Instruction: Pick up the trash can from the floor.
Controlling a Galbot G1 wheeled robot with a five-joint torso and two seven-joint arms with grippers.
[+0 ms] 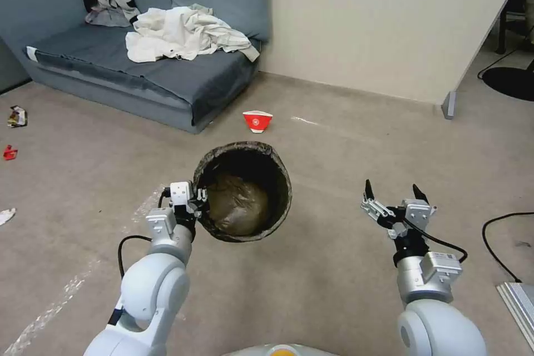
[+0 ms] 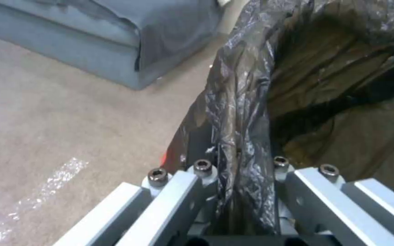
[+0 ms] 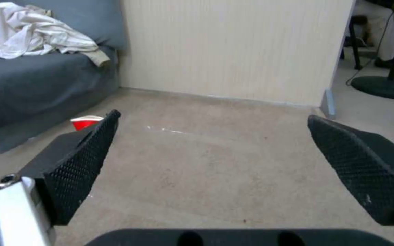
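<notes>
While the right gripper (image 1: 392,193) hangs spread and idle near right, the left gripper (image 1: 201,200) pinches the trash can (image 1: 243,192) at its left rim; light, thin-walled, slippery liner, likely tilting above the floor (image 1: 334,139).

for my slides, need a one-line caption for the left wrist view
Left claw shut on the crinkled black bag-lined rim of the round trash can above beige carpet floor.
</notes>
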